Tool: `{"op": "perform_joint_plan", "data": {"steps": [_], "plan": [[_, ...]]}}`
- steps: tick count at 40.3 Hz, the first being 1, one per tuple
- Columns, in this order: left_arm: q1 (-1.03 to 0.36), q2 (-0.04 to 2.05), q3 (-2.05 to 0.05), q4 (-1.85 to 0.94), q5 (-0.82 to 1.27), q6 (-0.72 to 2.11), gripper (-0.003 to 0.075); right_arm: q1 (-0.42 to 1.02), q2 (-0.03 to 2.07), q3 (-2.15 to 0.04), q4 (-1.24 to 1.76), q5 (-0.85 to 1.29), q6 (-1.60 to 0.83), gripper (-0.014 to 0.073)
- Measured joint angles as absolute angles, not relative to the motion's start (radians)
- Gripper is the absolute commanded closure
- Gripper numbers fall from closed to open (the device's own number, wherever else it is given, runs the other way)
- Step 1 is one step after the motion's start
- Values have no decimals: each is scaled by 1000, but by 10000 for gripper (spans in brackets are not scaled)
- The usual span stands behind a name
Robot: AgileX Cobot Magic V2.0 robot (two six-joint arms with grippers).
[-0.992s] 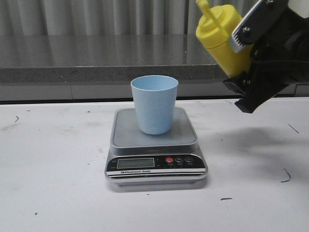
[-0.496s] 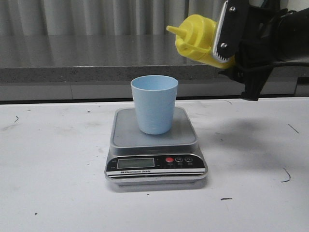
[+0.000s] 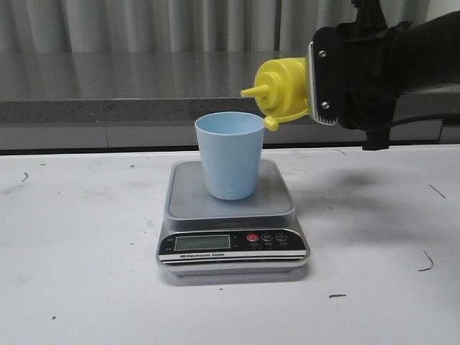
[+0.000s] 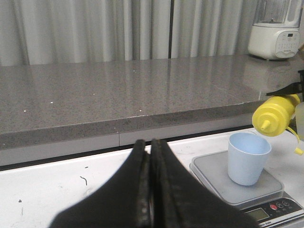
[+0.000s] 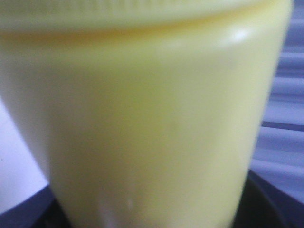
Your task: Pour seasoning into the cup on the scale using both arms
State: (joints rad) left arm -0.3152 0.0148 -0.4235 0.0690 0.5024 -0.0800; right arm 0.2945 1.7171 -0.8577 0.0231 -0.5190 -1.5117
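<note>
The pale blue cup (image 3: 230,154) stands upright on the silver-grey scale (image 3: 231,215) at the table's middle. My right gripper (image 3: 320,83) is shut on the yellow seasoning bottle (image 3: 284,88) and holds it tipped on its side. The nozzle points left, just above and right of the cup's rim. The tethered cap hangs below the nozzle. The bottle fills the right wrist view (image 5: 142,118). My left gripper (image 4: 151,142) is shut and empty, left of the scale (image 4: 237,187). The cup (image 4: 247,158) and the bottle (image 4: 273,115) also show in the left wrist view.
A grey stone counter (image 3: 144,86) runs along the back behind the white table (image 3: 86,251). A white appliance (image 4: 278,33) stands on the counter at the far right. Curtains hang behind.
My right gripper has tipped the bottle from steeply raised to lying sideways and brought it left. Its nozzle is now close over the cup's rim. The cup and scale have not moved.
</note>
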Motion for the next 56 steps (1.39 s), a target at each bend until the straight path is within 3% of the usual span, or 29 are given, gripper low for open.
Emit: {"op": "perform_joint_plan", "data": {"steps": [19,28,43,56], "plan": [[-315,15,-423,69,502,-80,740,294,1717,-858,114,-535,-1491,486],[-315,15,-423,69,502,-80,740,294,1717,-858,241,-611,-1167,486],[-315,15,-423,69,502,-80,740,294,1662,-858,537,-615,-392,486],[-315,15,-423,69,502,-80,740,300,1634,-858,549,-443,-257,486]]}}
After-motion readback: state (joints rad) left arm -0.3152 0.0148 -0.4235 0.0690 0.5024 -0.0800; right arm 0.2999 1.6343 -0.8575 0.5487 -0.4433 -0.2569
